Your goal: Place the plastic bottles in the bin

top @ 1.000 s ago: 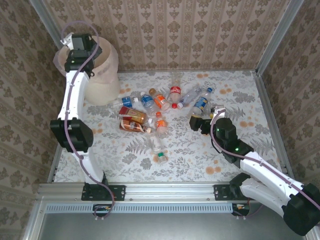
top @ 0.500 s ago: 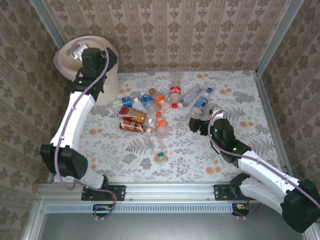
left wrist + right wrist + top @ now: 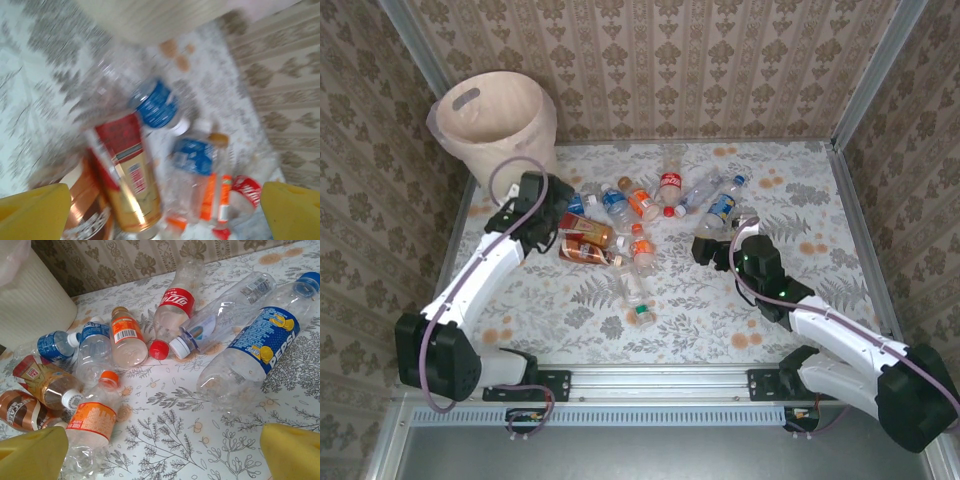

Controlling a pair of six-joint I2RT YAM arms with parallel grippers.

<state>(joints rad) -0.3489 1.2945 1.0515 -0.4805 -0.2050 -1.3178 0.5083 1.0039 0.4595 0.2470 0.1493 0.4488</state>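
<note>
I'm hovering the left gripper [image 3: 553,222] over the plastic bottles [image 3: 642,203] and the right gripper [image 3: 706,247] just beside them, both spread wide and gripping nothing.

I see the fern-print tablecloth [image 3: 190,440] under my right fingers [image 3: 290,450]; damask wallpaper [image 3: 150,257] beyond them.

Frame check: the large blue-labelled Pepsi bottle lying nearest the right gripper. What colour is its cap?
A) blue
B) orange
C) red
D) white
A: in the right wrist view the Pepsi bottle lies on its side just ahead of the open right gripper, and the cap at its far end is blue.
</note>
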